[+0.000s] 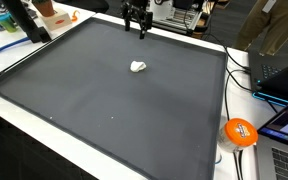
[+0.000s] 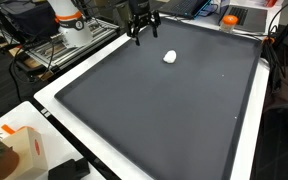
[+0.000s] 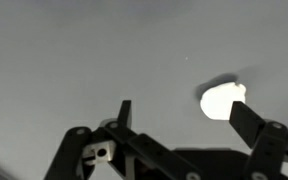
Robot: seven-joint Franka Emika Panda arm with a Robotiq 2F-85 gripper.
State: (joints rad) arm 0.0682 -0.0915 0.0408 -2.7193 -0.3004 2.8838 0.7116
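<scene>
1. A wide dark grey mat (image 1: 104,110) covers most of a white counter (image 1: 34,115); its surface is flat with a few pale specks.
2. In an exterior view, an orange round object (image 1: 240,132) and cables lie off the mat's edge. In an exterior view, an orange-and-white box (image 2: 24,150) sits at a corner.
3. A small white lump (image 1: 138,67) lies on the mat, alone, toward its far half. It is irregular, rounded and bright against the grey.
4. The end effector (image 1: 136,28) hangs above the mat near its far edge, fingers spread, pinching nothing.
5. In the wrist view the lump (image 3: 222,100) shows between the fingers, just beside one of them.
</scene>
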